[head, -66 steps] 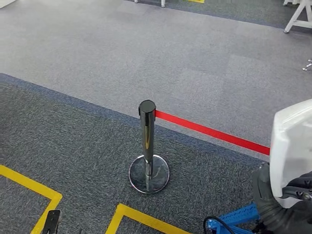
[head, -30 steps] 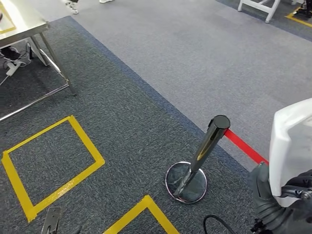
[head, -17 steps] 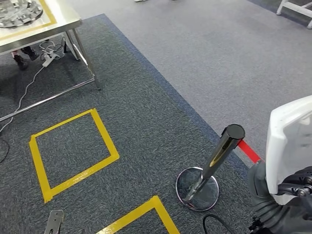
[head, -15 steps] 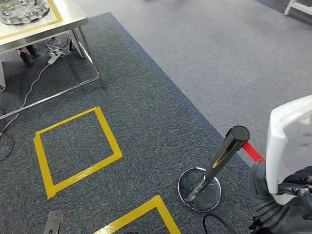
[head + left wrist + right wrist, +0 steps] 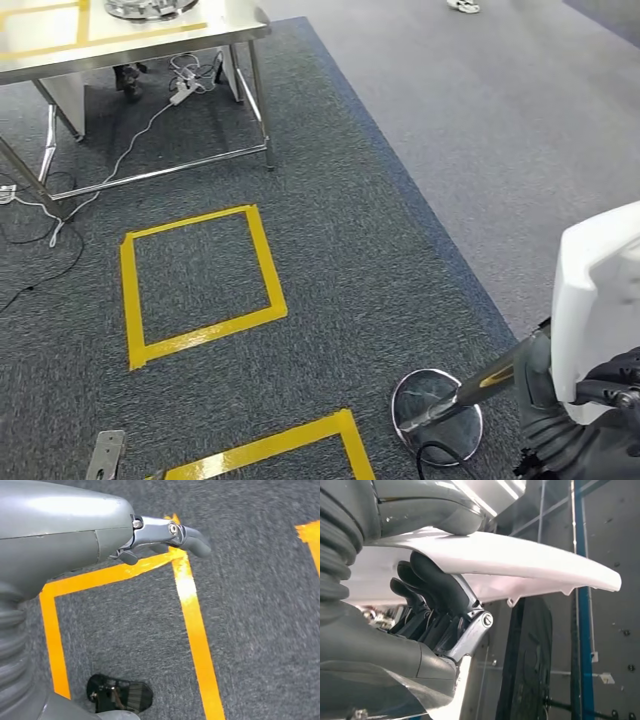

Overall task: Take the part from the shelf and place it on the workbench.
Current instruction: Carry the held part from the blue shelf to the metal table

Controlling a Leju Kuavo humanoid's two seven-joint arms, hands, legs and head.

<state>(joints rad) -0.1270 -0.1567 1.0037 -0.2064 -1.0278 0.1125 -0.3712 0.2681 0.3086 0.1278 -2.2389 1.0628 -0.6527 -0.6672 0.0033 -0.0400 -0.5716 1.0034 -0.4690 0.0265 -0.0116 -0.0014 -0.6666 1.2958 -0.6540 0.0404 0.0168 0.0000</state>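
Observation:
My right hand [image 5: 604,395] holds a large white moulded part [image 5: 596,290] at the right edge of the head view. In the right wrist view its dark fingers [image 5: 433,592] curl under the part's thin white panel [image 5: 531,555], with the thumb on the other side. The steel workbench [image 5: 226,32] stands at the far upper left, with a round metal piece [image 5: 147,8] on its top. My left hand [image 5: 75,530] hangs over the carpet, one finger stretched out, holding nothing.
A chrome stanchion post [image 5: 460,395] leans over its round base [image 5: 438,418] close to my right arm. Yellow tape squares [image 5: 200,285] mark the dark carpet. Cables [image 5: 143,125] lie under the workbench beside a person's shoes [image 5: 124,75]. A blue frame [image 5: 580,605] stands behind the part.
The camera has turned left: the stanchion and tape marks slid right, and the workbench came further into view at the upper left. The white part stays in my right hand.

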